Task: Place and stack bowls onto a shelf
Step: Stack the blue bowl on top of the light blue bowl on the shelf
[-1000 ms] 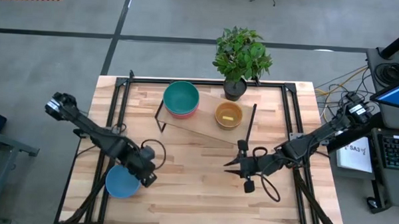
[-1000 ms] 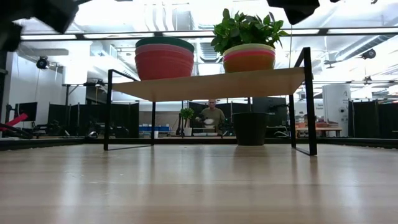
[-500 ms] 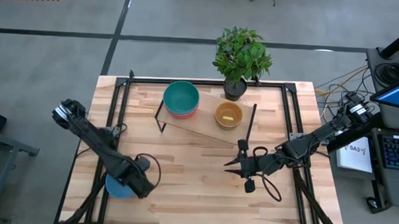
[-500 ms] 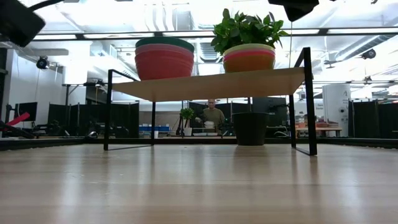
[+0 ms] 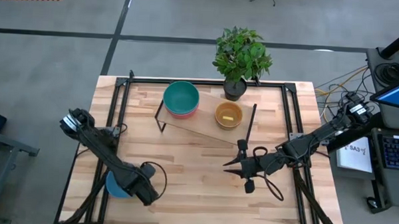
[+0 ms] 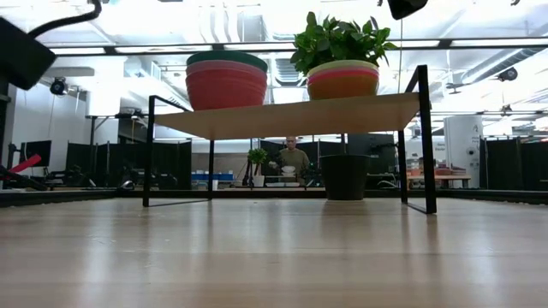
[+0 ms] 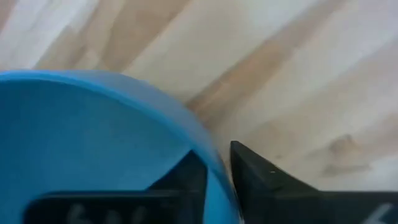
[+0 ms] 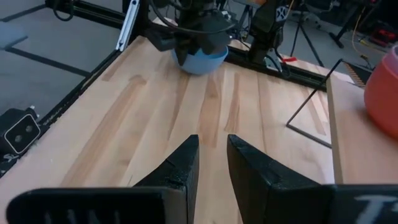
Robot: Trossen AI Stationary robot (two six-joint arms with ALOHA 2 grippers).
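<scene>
My left gripper (image 7: pixel 216 180), moved down from a second ago, pinches the rim of the blue bowl (image 5: pixel 117 187) at the table's near-left corner; I judge lifting comes next.

Blue bowl (image 5: pixel 117 185) upright near table's front-left; others stacked on shelf (image 5: pixel 199 128).
</scene>
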